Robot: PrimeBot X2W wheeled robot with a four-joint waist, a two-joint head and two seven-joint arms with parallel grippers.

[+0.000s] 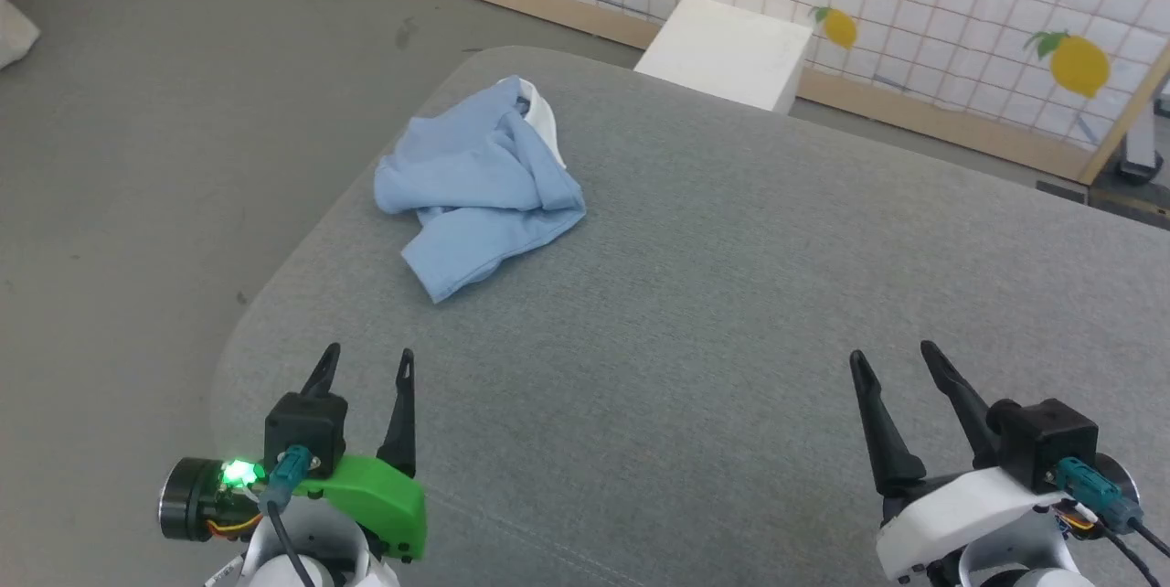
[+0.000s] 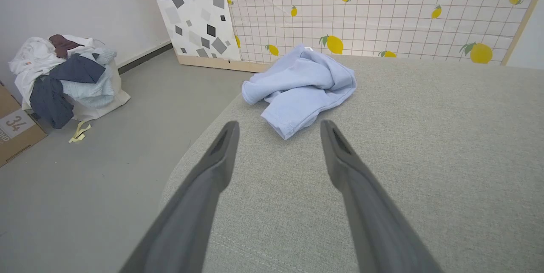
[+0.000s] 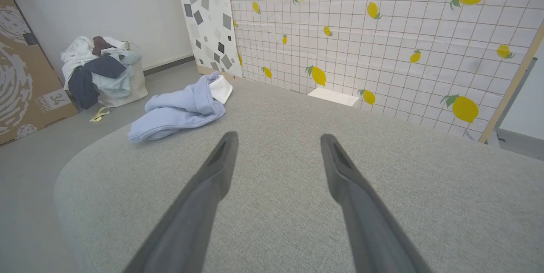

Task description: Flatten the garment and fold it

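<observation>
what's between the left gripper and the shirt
Nothing but bare grey surface. The left gripper, open, points toward the crumpled shirt across it, as the head and left wrist views both show.

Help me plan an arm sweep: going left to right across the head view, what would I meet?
left gripper, open → garment, crumpled in a heap → white box, farther back → right gripper, open

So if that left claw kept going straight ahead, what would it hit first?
Probably the crumpled light blue garment: its near corner lies straight ahead of the left gripper, though depth is unclear.
</observation>
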